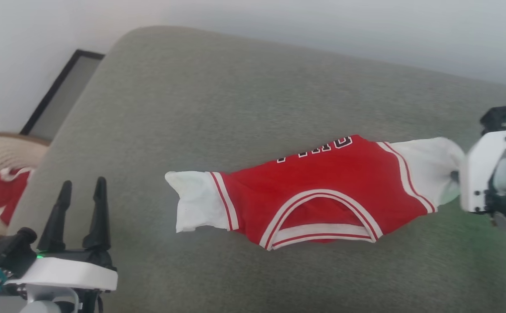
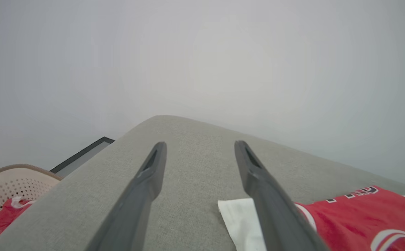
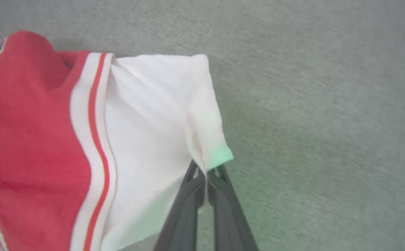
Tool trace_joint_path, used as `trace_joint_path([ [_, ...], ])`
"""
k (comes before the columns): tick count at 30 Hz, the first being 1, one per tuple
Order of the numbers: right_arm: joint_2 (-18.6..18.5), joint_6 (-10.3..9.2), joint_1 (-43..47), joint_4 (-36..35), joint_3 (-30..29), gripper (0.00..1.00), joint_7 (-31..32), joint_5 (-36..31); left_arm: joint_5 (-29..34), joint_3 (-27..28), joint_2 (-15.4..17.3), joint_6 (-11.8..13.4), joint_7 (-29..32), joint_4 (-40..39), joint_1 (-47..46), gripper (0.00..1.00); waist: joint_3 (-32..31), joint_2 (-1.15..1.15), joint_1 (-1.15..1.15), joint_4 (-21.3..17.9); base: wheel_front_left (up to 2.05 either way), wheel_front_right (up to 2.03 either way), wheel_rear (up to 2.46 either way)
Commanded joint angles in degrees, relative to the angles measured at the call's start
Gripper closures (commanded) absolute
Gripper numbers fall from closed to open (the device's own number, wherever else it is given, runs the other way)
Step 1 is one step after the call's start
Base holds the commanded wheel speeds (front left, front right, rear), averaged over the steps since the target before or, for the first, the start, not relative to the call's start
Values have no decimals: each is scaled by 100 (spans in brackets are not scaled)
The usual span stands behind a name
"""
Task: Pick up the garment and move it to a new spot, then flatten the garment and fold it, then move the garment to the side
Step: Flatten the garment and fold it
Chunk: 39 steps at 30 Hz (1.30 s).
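my left hand (image 1: 84,181) hangs nearest, low at my left, its fingers spread wide and empty over the grey fabric cushion (image 1: 218,100). my right hand (image 3: 206,174) is pinched tight on the cuff edge of a white sleeve (image 3: 153,115). the red jersey (image 1: 322,187) lies stretched sideways across the middle of the cushion, collar toward me, lettering on its far side. beyond the cushion's left edge sit a beige basket (image 1: 0,161) with red cloth inside and a dark-framed panel (image 1: 61,91).
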Motion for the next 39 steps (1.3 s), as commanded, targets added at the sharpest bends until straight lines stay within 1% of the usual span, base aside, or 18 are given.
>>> trace_joint_path([
  [1, -66, -8, 159, -208, -118, 100, 65, 42, 42, 54, -4, -46, -28, -20, 71, 0, -51, 0, 0, -196, 0, 0, 0],
  [7, -160, -8, 710, -990, -758, 100, 516, 37, 113, 141, 66, -78, -28, 10, 68, 0, -60, 0, 0, -500, 0, 0, 0],
  [11, -12, -8, 1193, -1401, -1239, 100, 672, 21, 113, 106, 93, -111, -29, 55, -16, 0, -23, 0, 0, -592, 0, 0, 0],
  [13, 33, -8, 1303, -1460, -1347, 100, 644, -21, 104, 96, 95, -115, -28, 68, -34, 0, -15, 0, 0, -608, 0, 0, 0],
  [16, 266, -8, 1502, -1466, -1552, 100, 581, -96, 86, 46, 121, -153, -1, 136, -77, 0, 0, 0, 0, -648, 0, 0, 0],
  [17, 291, -8, 1536, -1422, -1574, 100, 540, -163, 69, 22, 126, -164, 20, 158, -104, 0, 6, 0, 0, -653, 0, 0, 0],
  [18, 345, -8, 1565, -1362, -1600, 89, 485, -204, 50, 0, 127, -184, 33, 175, -133, 0, 10, 0, 0, -659, 0, 0, 0],
  [19, 428, -8, 1567, -1281, -1635, 70, 438, -234, 48, -31, 149, -196, 70, 196, -154, 0, 10, 0, 0, -667, 0, 0, 0],
  [20, 476, -8, 1555, -1229, -1633, 58, 387, -277, 36, -64, 165, -209, 99, 214, -167, 0, 7, 0, 0, -674, 0, 0, 0],
  [21, 502, -8, 1543, -1185, -1603, 28, 347, -308, 22, -77, 180, -226, 121, 236, -174, 0, 2, 0, 0, -685, 0, 0, 0],
  [22, 527, -8, 1525, -1125, -1583, 0, 317, -338, 8, -94, 198, -236, 162, 252, -191, 0, -5, 0, 0, -698, 0, 0, 0],
  [26, 593, -8, 1403, -1035, -1497, 0, 127, -292, -81, -163, 308, -284, 365, 241, -267, 0, -49, 0, 0, -779, 0, 0, 0],
  [30, 621, -8, 1374, -1173, -1477, 0, -73, -227, -193, -254, 450, -309, 719, 150, -283, 0, -92, 0, 0, -917, 0, 0, 0],
  [35, 755, -8, 1330, -1576, -1562, 0, -480, -212, -376, -424, 630, -340, 1419, 9, -339, 0, -127, 0, 0, -1150, 0, 0, 0],
  [39, 906, -7, 1359, -1930, -1605, 0, -973, -286, -463, -575, 764, -291, 2040, -89, -396, 0, -118, 0, 0, -1361, 0, 0, 0],
])
